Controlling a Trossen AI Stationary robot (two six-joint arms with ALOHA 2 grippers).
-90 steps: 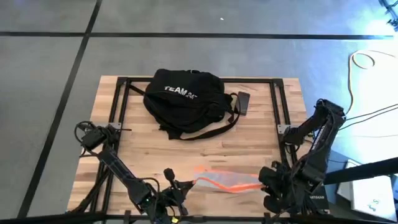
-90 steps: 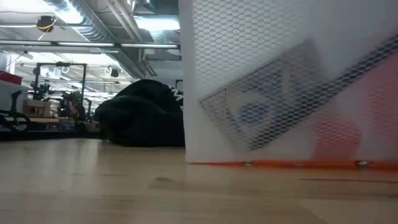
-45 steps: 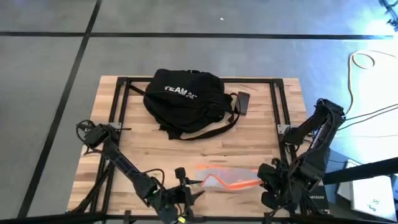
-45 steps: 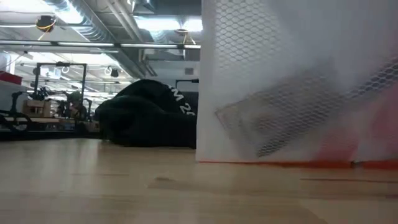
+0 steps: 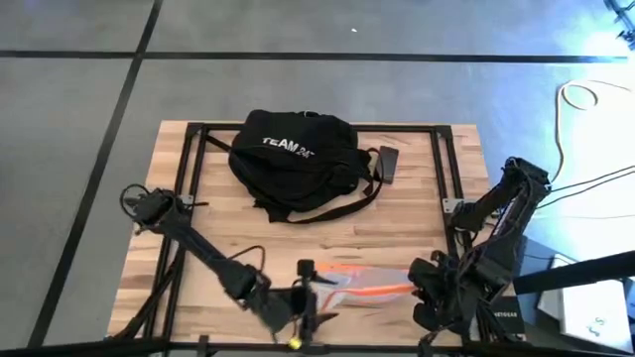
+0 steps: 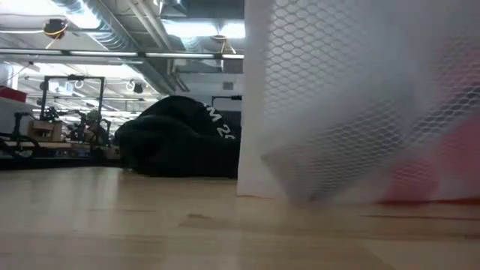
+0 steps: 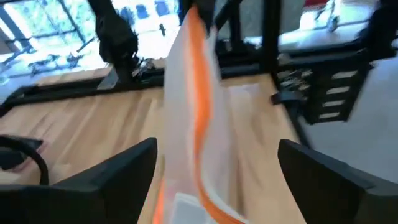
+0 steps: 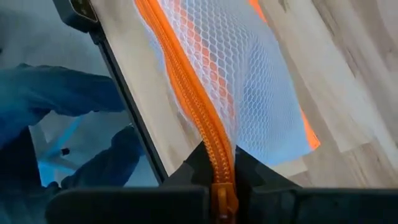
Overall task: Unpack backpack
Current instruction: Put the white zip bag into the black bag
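Right gripper (image 8: 221, 186) is clamped on the orange zipper edge of the mesh pouch (image 8: 242, 81), fingers pinched tight on the trim — that grip looks like the anchor, keeping one end of the pouch fixed at the near edge of the table (image 5: 417, 213). Out along the pouch from there, the left gripper (image 5: 310, 302) sits at the other end; in its wrist view the two fingers (image 7: 118, 171) stand wide apart with the pouch's orange seam (image 7: 202, 118) running up between them, not squeezed. My read: it is lining up to take that end, so the two arms can hold the pouch between them or pull it open.

The pouch stands on edge close to the low camera, a wall of white netting filling that picture, something reddish showing blurred through it.

Farther out, well beyond both grippers, the backpack (image 5: 296, 159) slumps at the table's far side, white lettering up, straps trailing toward the arms. Neither gripper touches it. Just beside it, on the right arm's side, lies a small dark flat object (image 5: 388, 164).
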